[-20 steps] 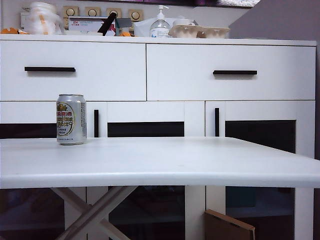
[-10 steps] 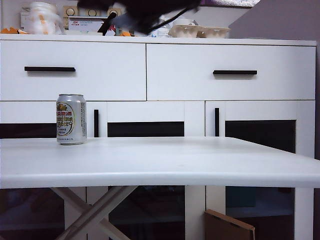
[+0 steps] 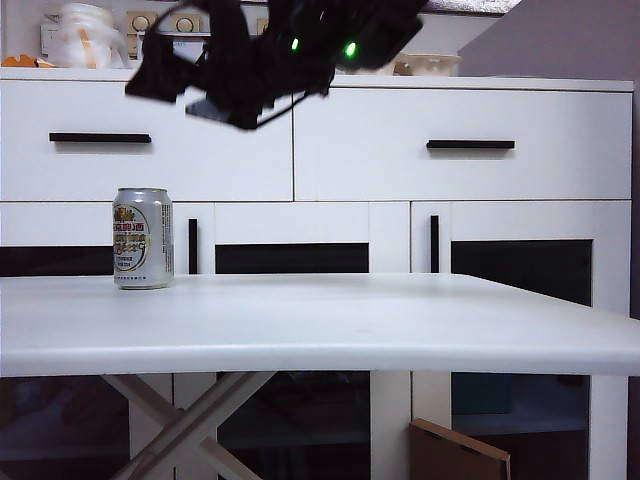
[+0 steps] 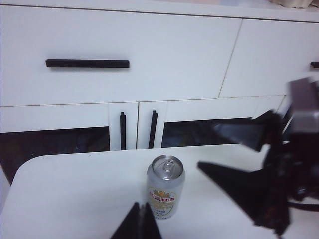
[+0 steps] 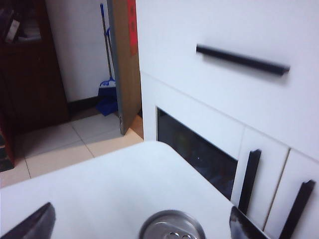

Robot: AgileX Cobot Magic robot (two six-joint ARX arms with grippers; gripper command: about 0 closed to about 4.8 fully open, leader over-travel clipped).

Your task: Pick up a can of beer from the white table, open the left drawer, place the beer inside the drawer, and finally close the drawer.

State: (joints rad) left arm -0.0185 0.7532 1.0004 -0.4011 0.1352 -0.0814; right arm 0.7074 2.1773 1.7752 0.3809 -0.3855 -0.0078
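The can of beer (image 3: 143, 238) stands upright near the left end of the white table (image 3: 350, 320), silver with a white label. My right gripper (image 3: 185, 95) hangs open above it and slightly to the right, blurred. In the right wrist view the can's top (image 5: 172, 226) lies between the spread fingertips (image 5: 35, 224) of the right gripper (image 5: 140, 209), apart from both. My left gripper (image 4: 141, 224) is shut and empty, well back from the can (image 4: 165, 186). The left drawer (image 3: 200, 160) is closed, with its black handle (image 3: 100, 138).
The right drawer (image 3: 460, 170) and the cabinet doors with vertical black handles (image 3: 192, 246) stand behind the table. Egg trays (image 3: 430, 65) and jars sit on the cabinet top. A cardboard piece (image 3: 455, 455) lies under the table. A broom (image 5: 106, 84) leans beyond the cabinet's end.
My right arm has swung into the exterior view from the top and come down leftward to hang over the can. The can has not moved.
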